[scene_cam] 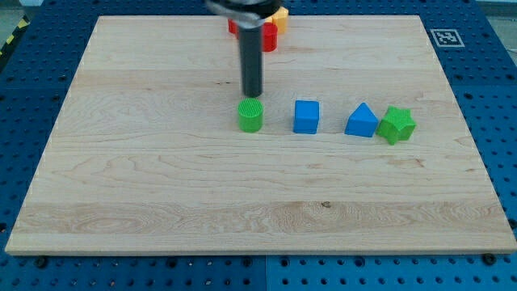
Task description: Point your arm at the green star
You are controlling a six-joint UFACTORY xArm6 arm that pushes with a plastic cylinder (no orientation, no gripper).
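Observation:
The green star (397, 124) lies at the view's right on the wooden board, touching the right side of a blue triangle block (362, 121). My tip (253, 94) is at the lower end of the dark rod, just above the green cylinder (251, 115) in the view's middle. The tip is far to the left of the green star, with a blue cube (306, 116) and the blue triangle between them.
Red blocks (267, 38) and a yellow block (280, 15) sit at the view's top behind the rod, partly hidden by it. The board's edge (258, 255) runs along the view's bottom, over a blue perforated table.

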